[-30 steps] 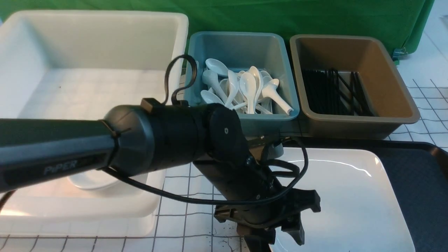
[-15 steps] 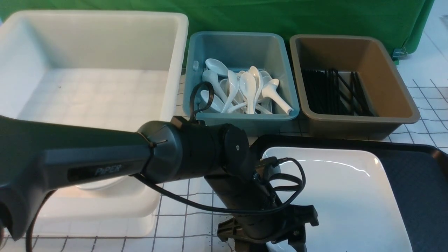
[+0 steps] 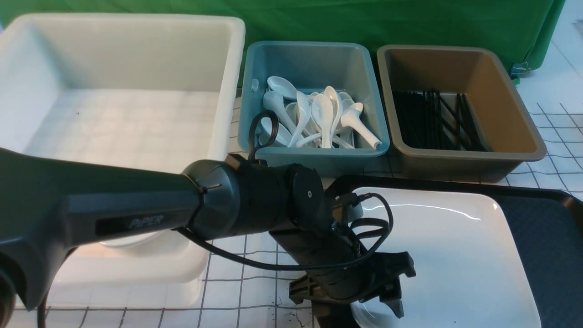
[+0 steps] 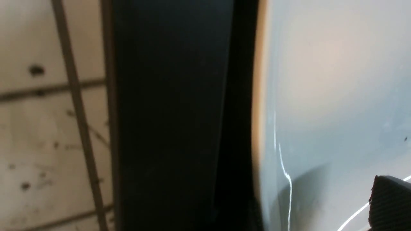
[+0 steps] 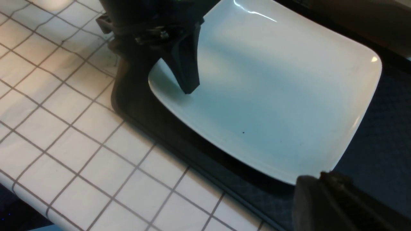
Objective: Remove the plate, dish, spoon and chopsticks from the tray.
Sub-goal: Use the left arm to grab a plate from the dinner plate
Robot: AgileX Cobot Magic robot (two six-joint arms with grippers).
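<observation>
Plate [image 3: 455, 255]: we have it lying flat along the left edge of the tray [image 3: 546, 237].
Left gripper [image 3: 360, 314]: spread wide at the plate's left rim, one finger [image 5: 187, 77] pointing down just inside that rim.
Right gripper [image 5: 337, 202]: only a dark sliver shows, but its jaws are shut.

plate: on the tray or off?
On the tray. The plate rests within its rim; the right wrist view shows dark tray along the plate's edges.
</observation>
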